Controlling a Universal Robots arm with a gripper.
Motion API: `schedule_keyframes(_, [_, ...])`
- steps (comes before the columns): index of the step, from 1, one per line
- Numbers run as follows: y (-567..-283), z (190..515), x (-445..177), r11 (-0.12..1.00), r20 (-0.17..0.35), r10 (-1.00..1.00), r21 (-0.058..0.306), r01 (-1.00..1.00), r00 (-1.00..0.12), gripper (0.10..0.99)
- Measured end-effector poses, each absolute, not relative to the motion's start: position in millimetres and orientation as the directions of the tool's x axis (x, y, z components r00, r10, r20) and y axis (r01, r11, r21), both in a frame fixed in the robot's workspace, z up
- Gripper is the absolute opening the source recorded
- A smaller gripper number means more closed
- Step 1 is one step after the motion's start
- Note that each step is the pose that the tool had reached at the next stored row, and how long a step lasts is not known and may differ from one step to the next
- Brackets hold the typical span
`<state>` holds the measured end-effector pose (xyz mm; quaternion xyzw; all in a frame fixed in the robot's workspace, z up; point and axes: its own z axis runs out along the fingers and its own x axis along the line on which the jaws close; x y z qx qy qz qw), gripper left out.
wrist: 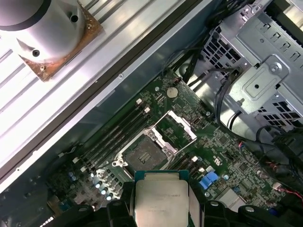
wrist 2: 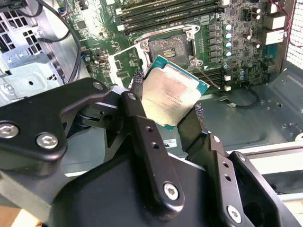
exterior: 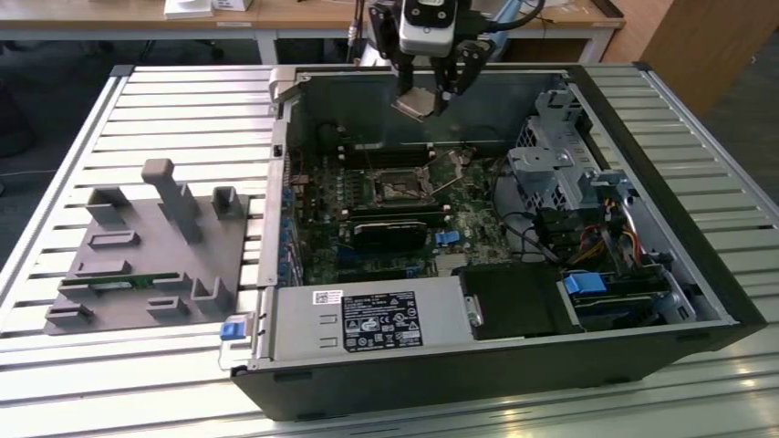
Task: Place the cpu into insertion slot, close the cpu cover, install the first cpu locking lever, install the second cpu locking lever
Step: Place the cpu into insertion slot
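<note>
The open computer case (exterior: 681,274), a black-walled box lying on its side, holds a green motherboard (exterior: 365,205). The insertion slot (exterior: 392,189) sits near the board's middle, with rows of long dark memory slots (exterior: 383,151) beside it and a black rectangular card (exterior: 389,233) just on its near side. At the exterior view's right a perforated grey metal drive cage (exterior: 554,169) sits among bundled cables. A grey power supply (exterior: 365,319) bearing a label lies along the case's front edge. In the first wrist view the slot is bare, and the cpu cover (wrist: 176,126), a thin metal frame with a square opening, stands hinged up beside it. In the exterior view the gripper (exterior: 429,96) hangs high over the far part of the case, well apart from the slot. Its two black fingers (wrist 2: 142,123) are clamped on opposite edges of the cpu (wrist 2: 171,90), a flat square chip with a dull silver top and a green rim, held tilted. The case rests on a table (exterior: 182,109) of pale ribbed metal slats. On the table at the exterior view's left lies a grey moulded fixture (exterior: 146,260) with upright posts and shallow pockets, one of them holding a small green strip (exterior: 122,282). Beyond the table stands a wooden desk (exterior: 305,14) on white legs.
</note>
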<state>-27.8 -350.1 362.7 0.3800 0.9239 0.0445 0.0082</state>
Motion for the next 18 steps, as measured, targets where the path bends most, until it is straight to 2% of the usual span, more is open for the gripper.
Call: schedule_keyframes(18, [-350.0,356.1,-27.8,0.556,0.018,0.829,0.088,0.826,-0.56,0.541])
